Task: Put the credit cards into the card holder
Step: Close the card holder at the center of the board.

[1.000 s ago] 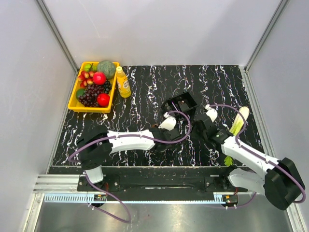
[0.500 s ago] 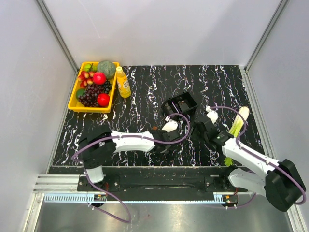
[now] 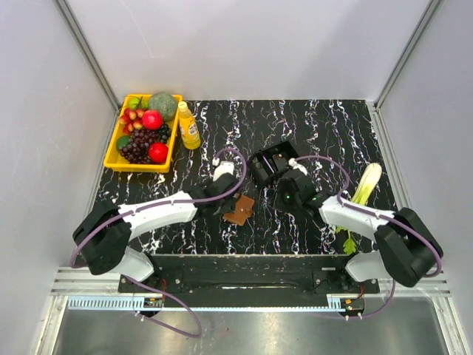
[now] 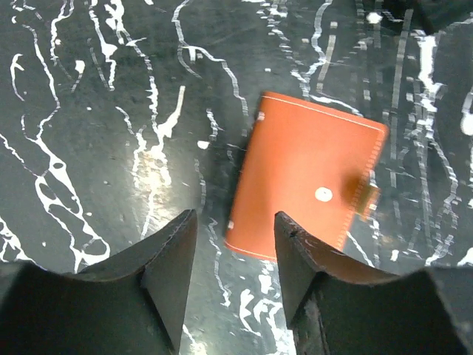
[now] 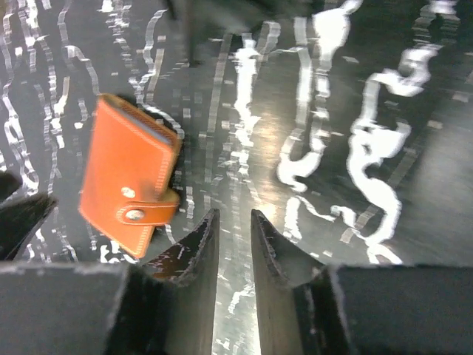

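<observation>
Marbled tabletop [image 3: 332, 126] carries the holder [image 4: 307, 174], folded shut near its front edge; left hand [image 4: 235, 222] wide, right hand [image 5: 235, 214] narrow, both empty; opening the holder seems next.

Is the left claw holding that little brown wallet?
No, the card holder lies flat on the table while the left gripper stands open above it, gripping nothing.

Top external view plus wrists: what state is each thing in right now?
card holder, folded shut, flat on the table, ungripped
left tool, open, empty
right tool, jaws a narrow gap apart, empty
black box, contents too small to tell
</observation>
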Controlling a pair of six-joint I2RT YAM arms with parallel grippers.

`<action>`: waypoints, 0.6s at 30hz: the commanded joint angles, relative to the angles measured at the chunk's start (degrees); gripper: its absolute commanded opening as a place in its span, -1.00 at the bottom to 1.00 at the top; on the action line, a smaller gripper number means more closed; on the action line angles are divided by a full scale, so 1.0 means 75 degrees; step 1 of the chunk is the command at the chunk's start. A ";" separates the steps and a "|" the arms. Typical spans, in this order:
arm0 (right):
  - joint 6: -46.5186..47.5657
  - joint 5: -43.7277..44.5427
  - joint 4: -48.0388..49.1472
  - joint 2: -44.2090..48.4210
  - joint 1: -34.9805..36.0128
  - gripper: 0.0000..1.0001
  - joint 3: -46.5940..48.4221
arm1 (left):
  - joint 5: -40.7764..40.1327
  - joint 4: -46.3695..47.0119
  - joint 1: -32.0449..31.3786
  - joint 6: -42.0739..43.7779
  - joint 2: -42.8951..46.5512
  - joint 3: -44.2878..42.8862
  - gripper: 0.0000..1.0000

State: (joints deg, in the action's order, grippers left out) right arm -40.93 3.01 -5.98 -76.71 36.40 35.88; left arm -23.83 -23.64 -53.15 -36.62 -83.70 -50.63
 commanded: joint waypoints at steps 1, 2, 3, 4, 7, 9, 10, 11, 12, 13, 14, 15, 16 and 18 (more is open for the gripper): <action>0.0277 -0.0728 0.1090 -0.0773 0.0548 -0.47 0.0711 | 0.1242 0.0947 0.0827 0.0289 -0.0019 0.0527 -0.04; 0.0266 -0.0787 0.1078 -0.0985 0.0607 -0.49 0.0863 | 0.1395 0.1099 0.0921 0.0312 -0.0054 0.0598 -0.09; 0.0254 -0.0961 0.1171 -0.1219 0.0607 -0.49 0.1004 | 0.1524 0.1263 0.0934 0.0382 -0.0066 0.0691 -0.12; 0.0184 -0.1149 0.1404 -0.1407 0.0607 -0.53 0.1052 | 0.1572 0.1393 0.0934 0.0429 -0.0101 0.0739 -0.12; -0.0050 -0.1327 0.1640 -0.1678 0.0631 -0.56 0.1193 | 0.1794 0.1686 0.0934 0.0465 -0.0172 0.0868 -0.12; 0.0135 -0.1233 0.1641 -0.1714 0.0631 -0.54 0.1251 | 0.1889 0.1827 0.0934 0.0453 -0.0219 0.0938 -0.09; 0.0160 -0.1082 0.1502 -0.1702 0.0631 -0.53 0.1263 | 0.1935 0.1909 0.0934 0.0418 -0.0207 0.0996 -0.09; 0.0160 -0.0964 0.1373 -0.1656 0.0642 -0.53 0.1286 | 0.1959 0.1968 0.0945 0.0395 -0.0207 0.1055 -0.08; 0.0218 -0.1091 0.1360 -0.1620 0.0631 -0.54 0.1252 | 0.1948 0.2003 0.0934 0.0313 -0.0219 0.1079 -0.06; 0.0265 -0.1255 0.1487 -0.1597 0.0665 -0.54 0.1170 | 0.1971 0.2061 0.0934 0.0278 -0.0230 0.1137 -0.05; 0.0196 -0.1303 0.1465 -0.1550 0.0654 -0.54 0.1111 | 0.1925 0.2016 0.0934 0.0219 -0.0254 0.1126 -0.05; 0.0137 -0.1373 0.1419 -0.1492 0.0666 -0.54 0.1053 | 0.1889 0.2015 0.0945 0.0172 -0.0254 0.1161 -0.05; 0.0102 -0.1431 0.1488 -0.1410 0.0666 -0.54 0.0925 | 0.1912 0.2073 0.0934 0.0172 -0.0266 0.1196 -0.05; 0.0067 -0.1281 0.1291 -0.1281 0.0701 -0.60 0.0830 | 0.1807 0.2015 0.0934 0.0079 -0.0277 0.1196 -0.05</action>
State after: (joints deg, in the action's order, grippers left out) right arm -40.18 -5.80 3.36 -89.52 40.95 42.87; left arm -10.68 -11.40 -46.09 -34.65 -85.34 -42.28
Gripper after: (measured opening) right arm 0.229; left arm 0.474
